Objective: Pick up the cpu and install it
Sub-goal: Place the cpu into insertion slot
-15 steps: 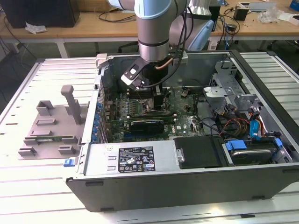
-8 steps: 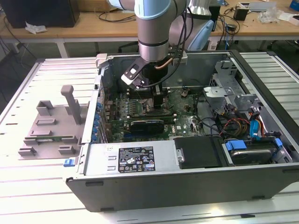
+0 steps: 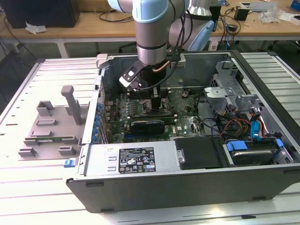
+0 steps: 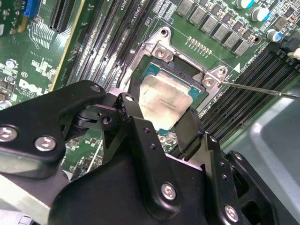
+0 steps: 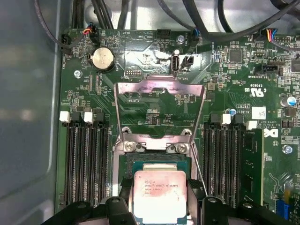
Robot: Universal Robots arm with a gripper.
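The small flat square cpu point(image 4: 164, 101) with a silvery metal top is clamped by two opposite edges between the black fingers point(image 4: 187, 129) of the pale-blue and grey robot arm point(image 3: 150, 33), which is angled down into the open grey computer case point(image 3: 187, 164). In both wrist views the cpu is seen directly over the square socket point(image 5: 154, 161) of the green motherboard point(image 5: 140, 61); whether it is seated cannot be told. A hinged metal load plate point(image 5: 159, 101) is stood open just beside the socket, and black memory slots point(image 5: 84, 159) are ranged on both sides of it. A grey moulded tray point(image 3: 51, 126) is laid on the ribbed metal desk point(image 3: 28, 197), well apart from the socket.
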